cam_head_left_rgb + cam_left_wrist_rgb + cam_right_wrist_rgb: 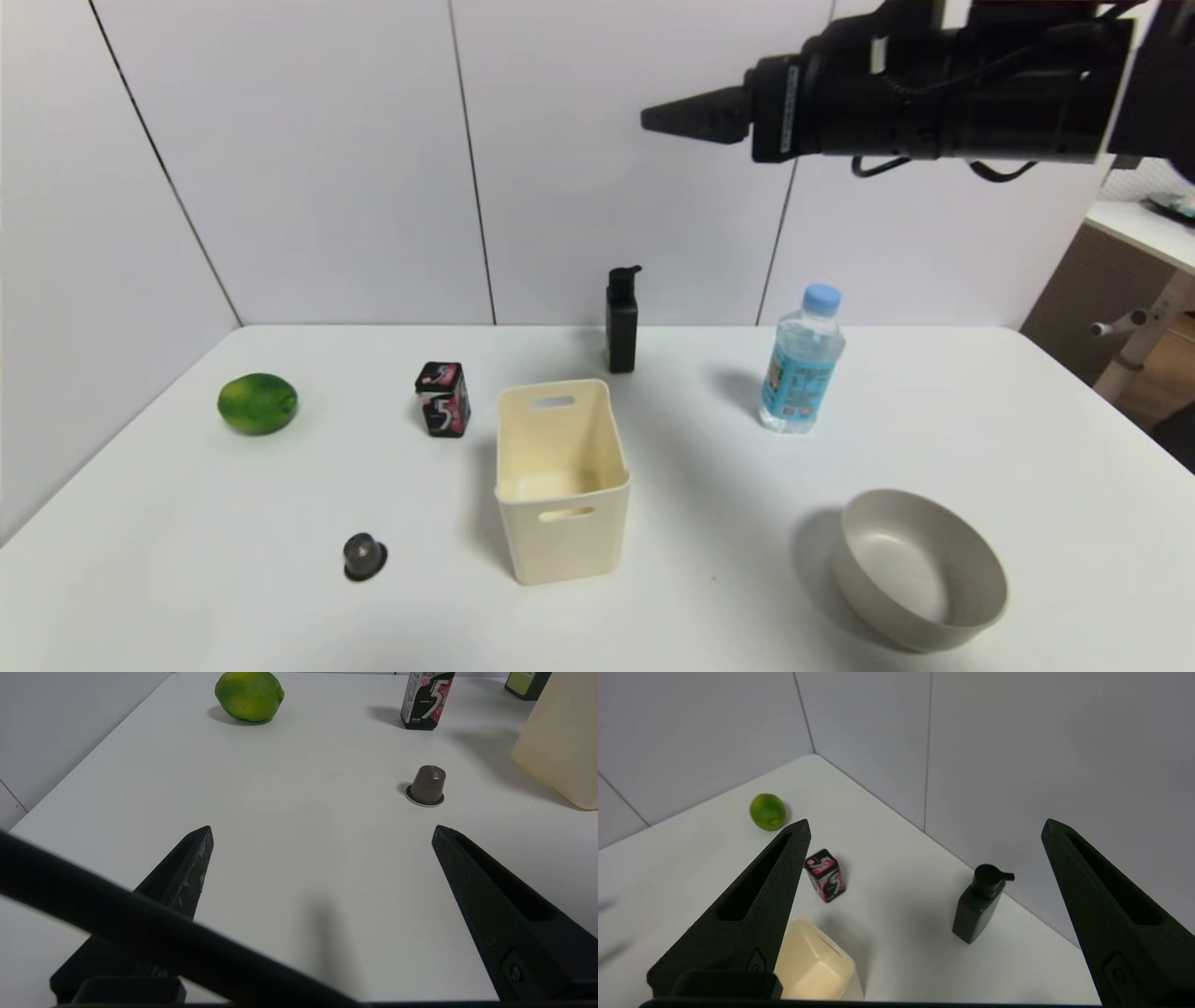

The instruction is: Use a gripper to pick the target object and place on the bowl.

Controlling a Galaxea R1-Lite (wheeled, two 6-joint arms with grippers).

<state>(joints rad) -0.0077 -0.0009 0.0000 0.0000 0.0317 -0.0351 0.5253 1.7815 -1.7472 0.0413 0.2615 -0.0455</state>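
Observation:
The black pump bottle [622, 322] stands upright at the back of the white table near the wall; it also shows in the right wrist view [978, 905]. The grey-beige bowl [920, 569] sits empty at the front right. My right gripper [686, 118] hangs high in the air above and right of the bottle, pointing left. In its wrist view the right gripper [924, 828] is open and empty, with the bottle far below between its fingers. My left gripper [322, 833] is open and empty low over the table's front left; it is out of the head view.
A cream bin [560, 476] stands mid-table. A clear blue-capped water bottle [803, 364] stands between the pump bottle and the bowl. A black-red box marked "5" [442, 399], a green lime [257, 403] and a small dark capsule [364, 556] lie to the left.

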